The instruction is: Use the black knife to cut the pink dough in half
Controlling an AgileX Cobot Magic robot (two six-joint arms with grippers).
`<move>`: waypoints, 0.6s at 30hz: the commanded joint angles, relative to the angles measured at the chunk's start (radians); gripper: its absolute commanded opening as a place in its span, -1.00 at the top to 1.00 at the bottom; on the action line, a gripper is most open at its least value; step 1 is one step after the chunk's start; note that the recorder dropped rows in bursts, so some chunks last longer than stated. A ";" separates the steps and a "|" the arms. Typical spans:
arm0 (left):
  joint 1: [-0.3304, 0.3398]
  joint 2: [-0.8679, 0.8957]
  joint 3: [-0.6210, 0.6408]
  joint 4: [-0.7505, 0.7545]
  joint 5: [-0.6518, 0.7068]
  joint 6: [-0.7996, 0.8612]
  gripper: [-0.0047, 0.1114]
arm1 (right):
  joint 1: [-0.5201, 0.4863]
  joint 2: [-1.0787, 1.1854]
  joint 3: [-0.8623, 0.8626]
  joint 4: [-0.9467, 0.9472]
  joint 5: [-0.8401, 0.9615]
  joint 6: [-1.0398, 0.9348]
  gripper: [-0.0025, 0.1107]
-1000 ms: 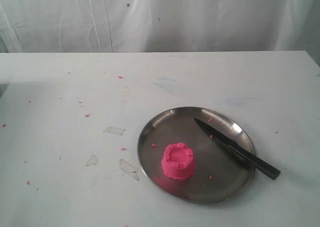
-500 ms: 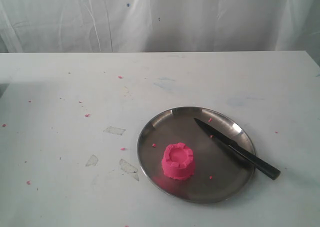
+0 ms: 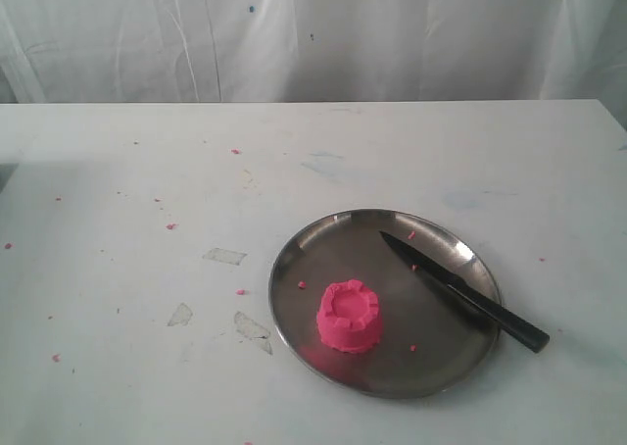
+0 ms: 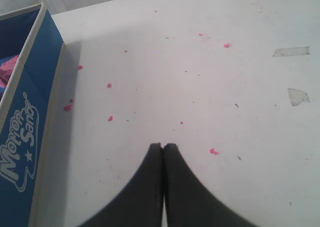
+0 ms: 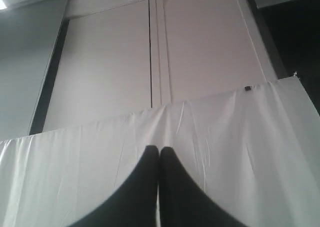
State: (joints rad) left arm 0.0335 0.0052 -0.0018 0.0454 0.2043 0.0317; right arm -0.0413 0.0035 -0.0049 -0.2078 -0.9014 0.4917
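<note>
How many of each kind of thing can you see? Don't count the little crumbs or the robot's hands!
pink dough: 1
black knife: 1
steel plate: 1
blue box: 1
clear scraps: 3
Total: 7

Exterior overlooks table (image 3: 441, 151); left wrist close above same table; right wrist faces curtain (image 5: 250, 162).

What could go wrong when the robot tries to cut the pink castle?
The black knife lies across the edge of the plate, so grabbing its handle might slide it. The hollow-topped pink dough could squash instead of splitting. The left tool and right tool are shut, so one must open first.
</note>
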 commanded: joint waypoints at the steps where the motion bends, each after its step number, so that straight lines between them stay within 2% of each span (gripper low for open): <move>1: -0.001 -0.005 0.002 -0.003 -0.004 -0.005 0.92 | -0.007 -0.003 0.005 0.072 -0.019 0.010 0.96; 6: -0.001 -0.005 0.002 -0.003 -0.004 -0.005 0.92 | -0.007 -0.003 -0.044 0.316 -0.010 0.060 0.96; 9: -0.001 -0.005 0.002 -0.003 -0.004 -0.005 0.92 | -0.007 -0.003 -0.138 0.353 0.052 0.050 0.96; 12: -0.001 -0.005 0.002 -0.003 -0.004 -0.005 0.92 | -0.007 0.012 -0.236 0.264 0.184 -0.068 0.96; 18: -0.001 -0.005 0.002 -0.003 -0.004 -0.005 0.92 | -0.007 0.181 -0.332 -0.081 0.552 -0.336 0.96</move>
State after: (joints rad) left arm 0.0335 0.0052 -0.0018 0.0454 0.2043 0.0317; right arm -0.0413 0.1075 -0.3225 -0.1544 -0.5329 0.2618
